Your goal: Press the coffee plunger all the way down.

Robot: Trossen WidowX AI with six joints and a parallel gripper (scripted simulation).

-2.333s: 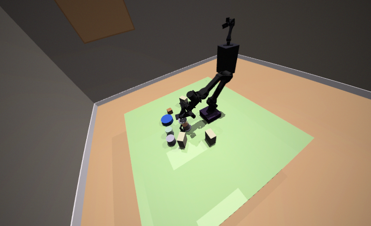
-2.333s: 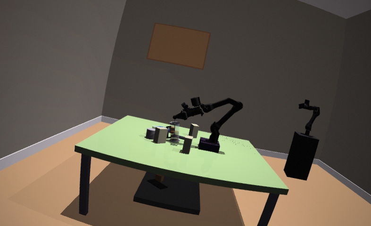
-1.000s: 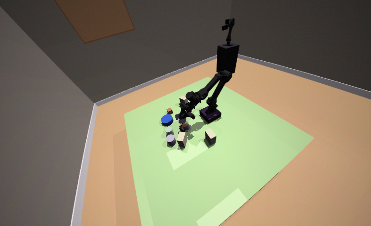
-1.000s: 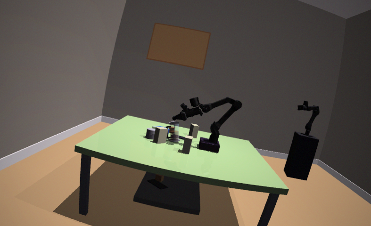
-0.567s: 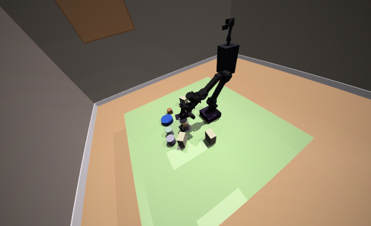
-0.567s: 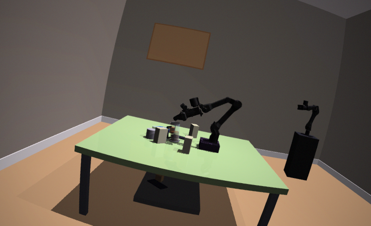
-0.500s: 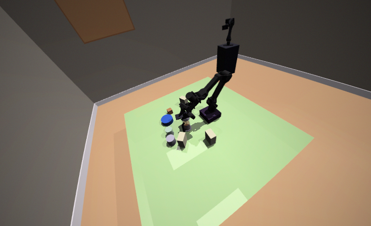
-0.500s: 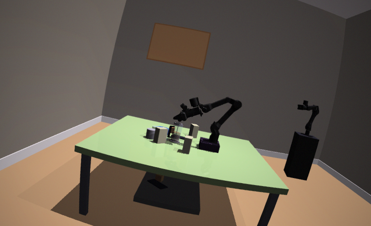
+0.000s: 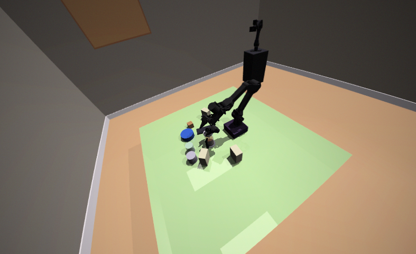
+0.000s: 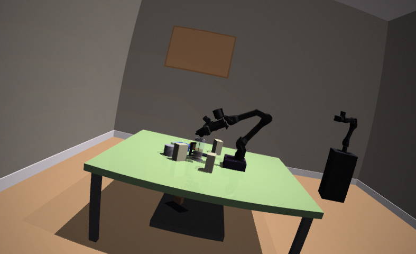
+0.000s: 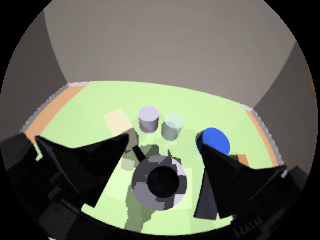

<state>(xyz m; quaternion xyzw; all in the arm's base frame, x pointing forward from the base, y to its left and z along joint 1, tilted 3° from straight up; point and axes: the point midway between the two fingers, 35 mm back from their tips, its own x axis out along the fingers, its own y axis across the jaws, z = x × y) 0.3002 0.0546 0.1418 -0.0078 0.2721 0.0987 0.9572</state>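
Top view: the press [image 9: 210,143] [image 10: 199,152] [image 11: 141,192] is seen upright on the green table [image 9: 282,170] [image 10: 172,176] [image 11: 105,95], its upper part partly covered by the gripper [image 9: 207,130] [image 10: 199,133] [image 11: 166,143]. From the press, the blue disc [image 9: 187,134] [image 10: 182,143] [image 11: 216,141] is found at ten o'clock, the mint cylinder [image 9: 188,145] [image 11: 172,127] at nine and the lilac cylinder [image 9: 191,156] [image 10: 168,150] [image 11: 148,120] at eight. One block [image 9: 204,156] [image 10: 179,152] [image 11: 118,123] is placed at seven, a second block [image 9: 236,153] [image 10: 210,163] at four and a third block [image 9: 205,111] [image 10: 217,146] at twelve. By the arm base [image 9: 235,128] [image 10: 234,163], two o'clock is taken. Exterior view: the gripper is held above the press at twelve o'clock, angled downward, with the rod [image 10: 199,144] seen inside the clear body. The disc is partly hidden behind the first block, which is set at nine. Wrist view: the fingers are spread wide at ten and two o'clock about the black knob [image 11: 163,181], and nothing is gripped. Below them, the press top is seen as a ring around the knob. The mint cylinder is shown at twelve from it, the first block at eleven and the disc near two.
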